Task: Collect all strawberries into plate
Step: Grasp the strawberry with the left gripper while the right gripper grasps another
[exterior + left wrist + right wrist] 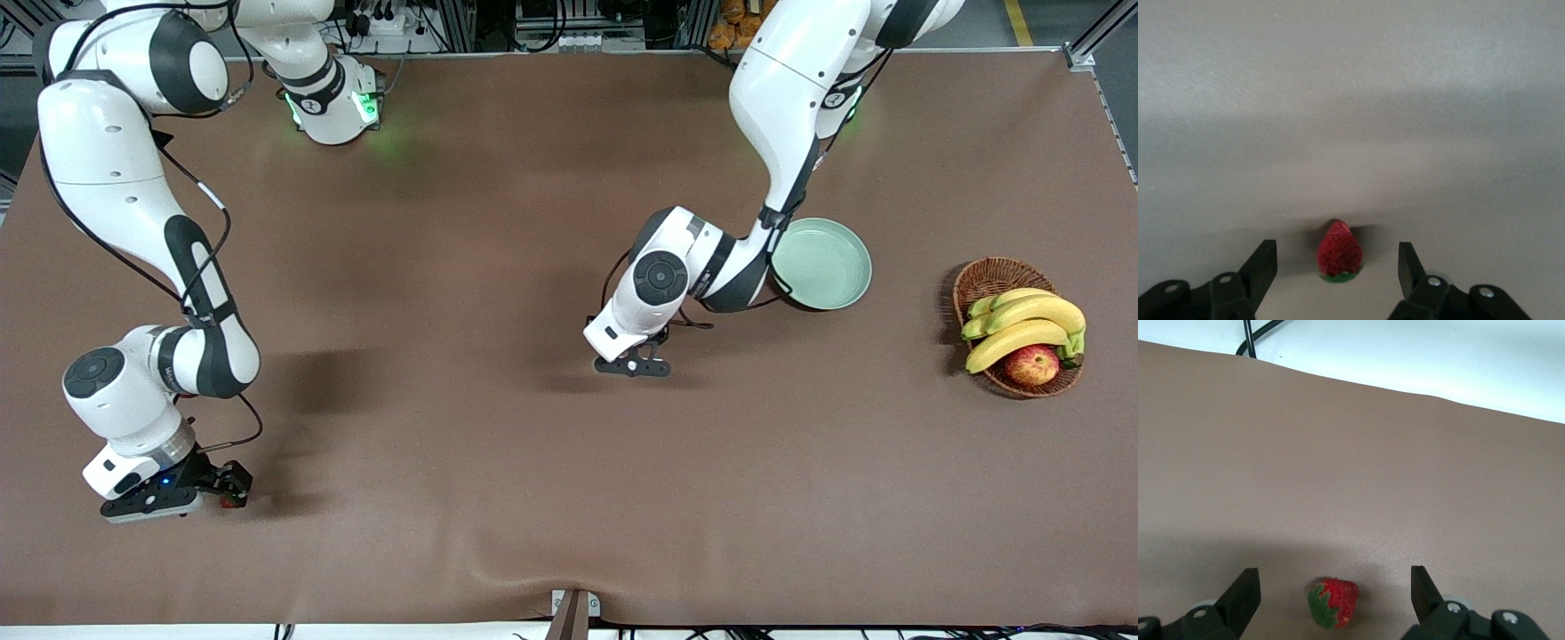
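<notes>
One strawberry (1339, 253) lies on the brown table between the open fingers of my left gripper (1336, 267), untouched. That gripper (633, 365) is low over the table's middle, and it hides this berry in the front view. A second strawberry (1333, 602) lies between the open fingers of my right gripper (1334, 592), also untouched. It shows as a red spot (233, 501) by that gripper (227, 489), close to the front camera at the right arm's end. The mint-green plate (822, 264) lies empty beside the left arm's elbow. No third strawberry is in view.
A wicker basket (994, 276) with bananas (1022, 324) and a red-yellow apple (1031, 364) stands at the left arm's end of the table. The table's edge and a white floor strip (1438, 360) show in the right wrist view.
</notes>
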You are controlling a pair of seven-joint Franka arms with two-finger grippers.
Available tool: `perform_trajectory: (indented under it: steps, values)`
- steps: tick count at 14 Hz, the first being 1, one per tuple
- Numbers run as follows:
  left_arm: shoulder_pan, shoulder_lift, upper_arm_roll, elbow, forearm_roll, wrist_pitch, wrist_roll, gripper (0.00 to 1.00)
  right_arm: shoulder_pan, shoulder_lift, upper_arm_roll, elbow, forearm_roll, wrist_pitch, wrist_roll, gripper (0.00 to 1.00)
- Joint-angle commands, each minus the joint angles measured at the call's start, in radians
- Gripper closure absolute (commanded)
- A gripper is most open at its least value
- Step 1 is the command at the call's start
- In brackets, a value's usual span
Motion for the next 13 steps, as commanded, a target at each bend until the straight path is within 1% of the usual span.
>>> perform_trajectory:
  steps: [1,3,5,6,7,9,10,12,13]
  values:
    - [-0.022,0.017,0.008,0.006,-0.008,0.016,-0.033,0.25,-0.025,0.037,0.026,0.024,0.002,0.061,-0.022,0.00]
    - [-0.023,0.020,0.008,0.004,-0.006,0.016,-0.033,0.29,-0.044,0.036,0.055,0.019,0.009,0.061,-0.019,0.00]
    - [-0.023,0.020,0.008,-0.002,-0.006,0.016,-0.033,0.38,-0.062,0.037,0.072,0.019,0.038,0.061,-0.014,0.00]
    - [-0.023,0.020,0.008,-0.005,-0.006,0.016,-0.033,0.43,-0.061,0.040,0.072,0.018,0.070,0.061,-0.014,0.00]
    - [-0.023,0.018,0.008,-0.005,-0.006,0.016,-0.033,0.51,-0.059,0.046,0.070,0.018,0.086,0.061,-0.019,0.00]
    - [-0.023,0.018,0.008,-0.005,-0.006,0.016,-0.032,0.62,-0.061,0.051,0.070,0.018,0.089,0.061,-0.016,0.00]
    - [-0.023,0.018,0.008,-0.005,-0.005,0.016,-0.030,0.70,-0.061,0.054,0.070,0.018,0.091,0.061,-0.014,0.00]
    - [-0.022,0.014,0.008,-0.005,-0.005,0.016,-0.029,0.95,-0.062,0.062,0.070,0.018,0.094,0.063,-0.014,0.00]
    - [-0.020,0.011,0.010,-0.005,-0.005,0.013,-0.024,0.99,-0.062,0.063,0.070,0.016,0.094,0.063,-0.016,0.00]
